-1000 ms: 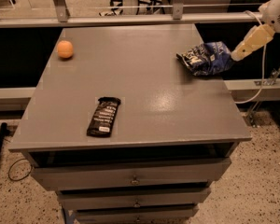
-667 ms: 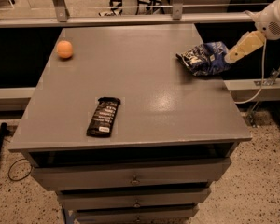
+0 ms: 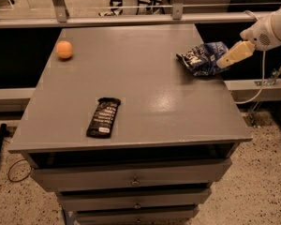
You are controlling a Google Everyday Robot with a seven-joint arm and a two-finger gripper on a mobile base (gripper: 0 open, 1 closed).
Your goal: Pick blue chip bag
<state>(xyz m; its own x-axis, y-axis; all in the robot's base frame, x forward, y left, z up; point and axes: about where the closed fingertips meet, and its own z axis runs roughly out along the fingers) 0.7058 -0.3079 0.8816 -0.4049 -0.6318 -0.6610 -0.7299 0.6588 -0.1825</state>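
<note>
The blue chip bag (image 3: 202, 58) is a crumpled, shiny dark-blue foil bag with white lettering. It lies near the right edge of the grey table top (image 3: 145, 74), toward the back. My gripper (image 3: 230, 56) reaches in from the right on a white arm (image 3: 269, 31). Its tan tip sits at the bag's right end, over or touching it.
An orange ball (image 3: 64, 49) sits at the back left of the table. A flat black bar wrapper (image 3: 103, 117) lies near the front left. Drawers (image 3: 131, 175) run below the top. A metal rail (image 3: 131, 18) runs behind the table.
My gripper has moved left and slightly down, from beside the table's right edge to the bag's right end. The bag, ball and wrapper have not moved.
</note>
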